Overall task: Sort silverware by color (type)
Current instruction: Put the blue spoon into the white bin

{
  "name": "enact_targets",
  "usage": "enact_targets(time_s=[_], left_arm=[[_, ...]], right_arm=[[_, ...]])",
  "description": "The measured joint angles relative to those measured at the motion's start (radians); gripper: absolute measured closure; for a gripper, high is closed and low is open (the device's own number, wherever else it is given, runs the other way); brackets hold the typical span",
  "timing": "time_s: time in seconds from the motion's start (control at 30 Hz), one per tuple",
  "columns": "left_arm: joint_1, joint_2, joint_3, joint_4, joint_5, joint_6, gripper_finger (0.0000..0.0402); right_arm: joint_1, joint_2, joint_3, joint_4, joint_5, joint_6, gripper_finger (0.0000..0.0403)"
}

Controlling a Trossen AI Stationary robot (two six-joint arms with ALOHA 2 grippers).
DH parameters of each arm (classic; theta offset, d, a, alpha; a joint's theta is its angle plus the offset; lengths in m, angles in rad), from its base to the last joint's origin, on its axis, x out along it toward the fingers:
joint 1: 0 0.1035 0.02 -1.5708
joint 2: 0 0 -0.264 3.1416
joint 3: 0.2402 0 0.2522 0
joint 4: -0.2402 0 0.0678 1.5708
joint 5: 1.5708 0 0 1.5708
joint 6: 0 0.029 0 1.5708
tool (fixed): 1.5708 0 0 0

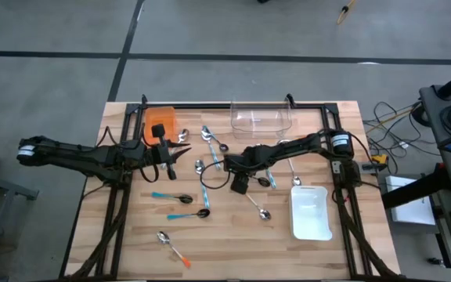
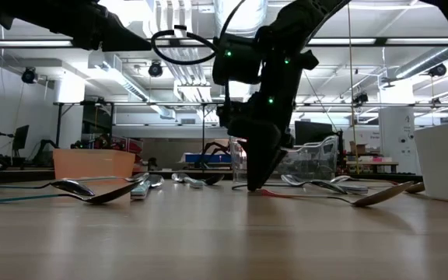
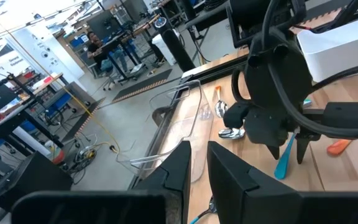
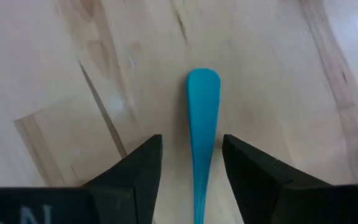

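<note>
Counting the silverware from the high view: about ten spoons, arms covering some. Four or five have teal handles, one spoon point(image 1: 173, 245) near the front edge has an orange handle, as does at least one more by the right gripper, and others are plain silver, e.g. the silver spoon point(image 1: 257, 206) beside the white tray.

Trays: three. The orange tray point(image 1: 163, 117) and clear tray point(image 1: 261, 117) sit along the back edge; the white tray point(image 1: 310, 213) sits at front right.

Arms: two, one gripper each.

Surface: light wooden table point(image 1: 233, 251) with a black frame around it. It stands on a grey concrete floor with dark lines.

Room, from the low and left wrist views: open lab with strip ceiling lights, benches and monitors. A person point(image 3: 95, 42) sits at a desk far back.

The right gripper point(image 4: 191, 140) is down at the table near its middle, fingers spread and straddling the teal handle point(image 4: 204, 124) of one spoon. The handle lies flat on the wood between the fingers. There is a clear gap on one side and very little on the other, so nothing is clamped yet.

The left gripper point(image 1: 177, 153) hangs just in front of the orange tray. Its fingers point(image 3: 229, 180) are drawn together to a narrow slit and hold nothing. The nearest spoons lie apart from it on the table.
</note>
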Motion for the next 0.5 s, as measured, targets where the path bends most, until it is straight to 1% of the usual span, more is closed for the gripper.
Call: enact_targets(time_s=[0.13,0.23,0.3,0.5], left_arm=[[0.000,0.000,0.000,0.000,0.000,0.000,0.0366],[0.000,0.000,0.000,0.000,0.000,0.004,0.0366],[0.000,0.000,0.000,0.000,0.000,0.005,0.0366],[0.000,0.000,0.000,0.000,0.000,0.005,0.0366]], right_arm=[[-0.005,0.003,0.000,0.000,-0.004,0.010,0.0247],[-0.007,0.003,0.000,0.002,-0.011,0.023,0.0266],[-0.007,0.004,0.000,0.004,-0.017,0.023,0.0289],[-0.009,0.005,-0.001,0.010,-0.022,0.023,0.0376]])
